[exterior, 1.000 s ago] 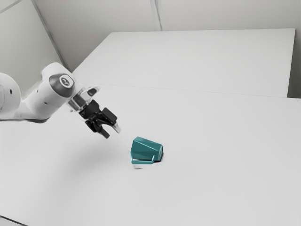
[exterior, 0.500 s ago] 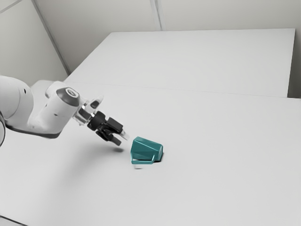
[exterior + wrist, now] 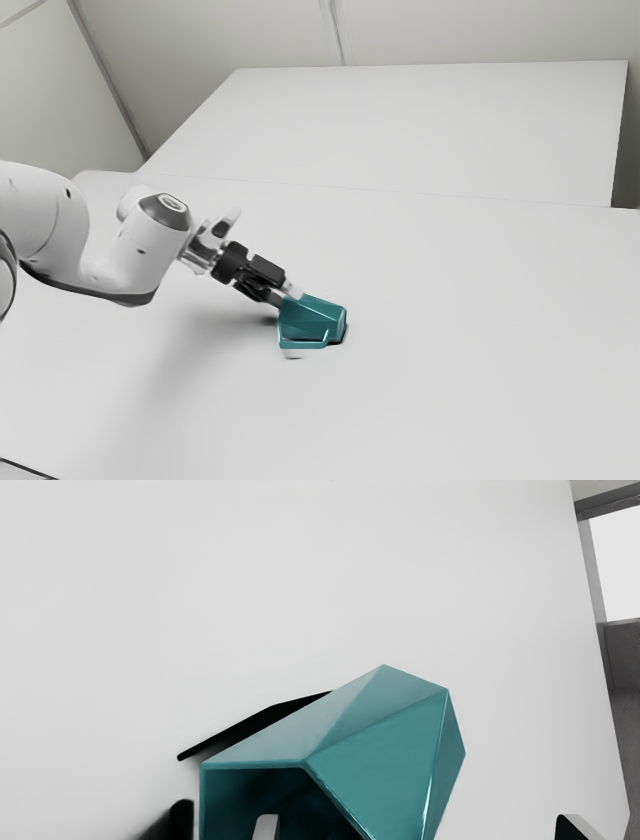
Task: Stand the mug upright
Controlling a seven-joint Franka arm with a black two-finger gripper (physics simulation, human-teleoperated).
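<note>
Pincer (image 3: 284,297): 1, black, 2-fingered; spread wide, pinching nothing. 1 fingertip (image 3: 266,827) appears against the dark mouth (image 3: 260,795) of the mug; the other fingertip (image 3: 575,827) stands outside, past the near wall (image 3: 380,750). Whether the first has entered the mouth or is only in front of it, cannot be told for certain.

Mug (image 3: 310,318): 1, teal, faceted, with 1 handle (image 3: 305,345). Lying on its side on the pale table (image 3: 450,350), mouth toward the arm (image 3: 140,255), base (image 3: 341,324) toward the exterior view's right. Not upright.

Step in hand, as judged: lining up a grasp on the mug's wall at the rim; the lifting and turning are undone.

Next move, as judged: a small advance along the mug's length, so that 1 finger sits inside and 1 outside, then a close on the wall. After that, raise the rim and rotate the mug until its base faces down, and lower it flat before release.

Risks, as judged: a tip catching the rim could push the mug away; a shallow bite on the slanted facets could let it swivel.
</note>
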